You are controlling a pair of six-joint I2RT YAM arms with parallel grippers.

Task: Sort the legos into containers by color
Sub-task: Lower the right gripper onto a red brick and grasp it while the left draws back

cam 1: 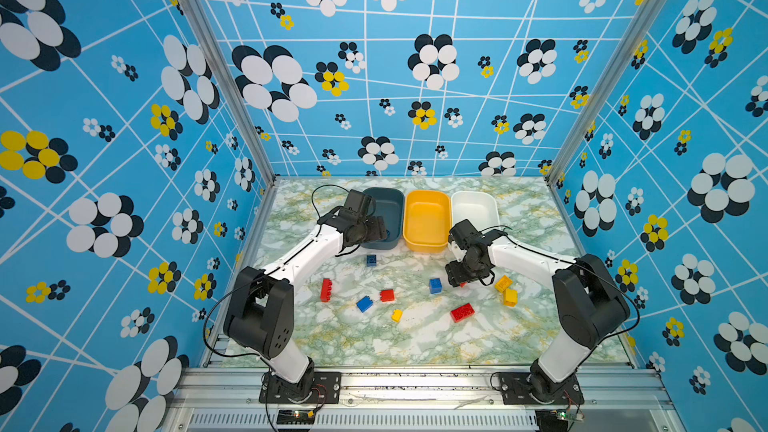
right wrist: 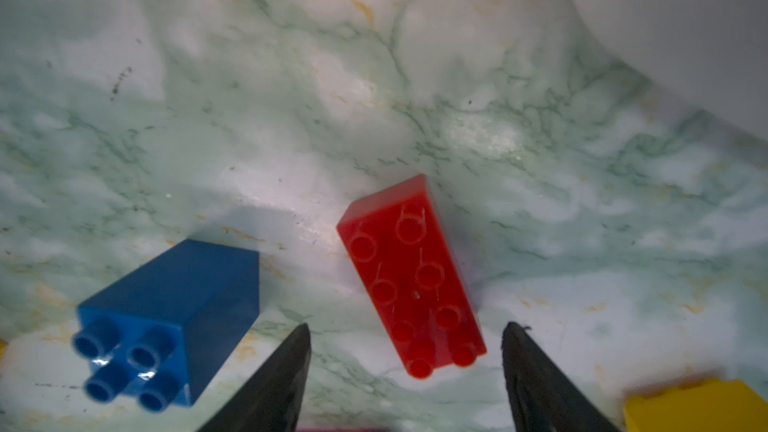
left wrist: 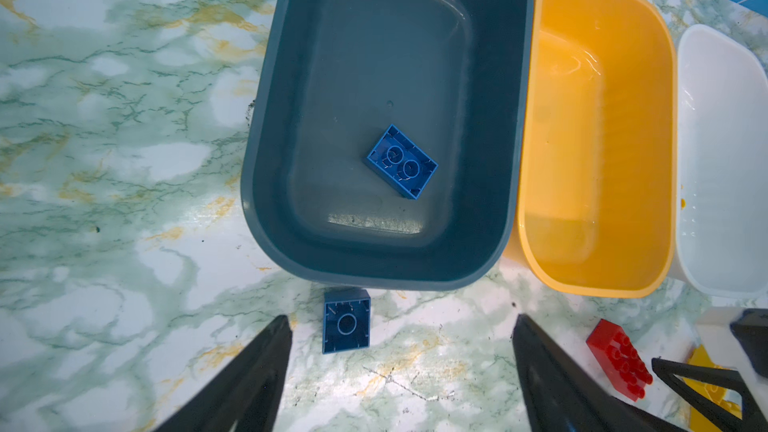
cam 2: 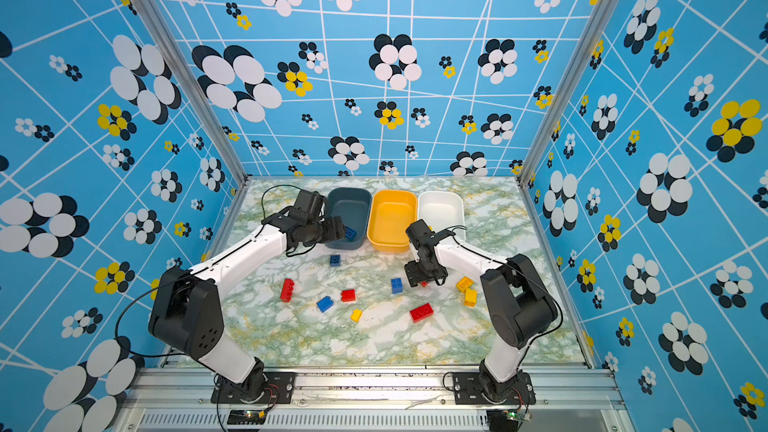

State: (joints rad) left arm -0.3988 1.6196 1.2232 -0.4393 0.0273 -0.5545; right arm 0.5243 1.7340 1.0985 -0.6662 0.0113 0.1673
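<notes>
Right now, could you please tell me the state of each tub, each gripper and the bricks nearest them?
Teal tub: holds one blue brick, underside up.
Yellow tub: empty.
White tub: nothing visible inside.
Left gripper: open, holding nothing.
Right gripper: open, jaws either side of red brick, not gripping.
Red brick: flat on the table.
Dark blue brick: on the table beside teal tub, underside up.

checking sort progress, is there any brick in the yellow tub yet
No, the yellow tub is bare inside; only the teal tub holds a blue brick.
</notes>
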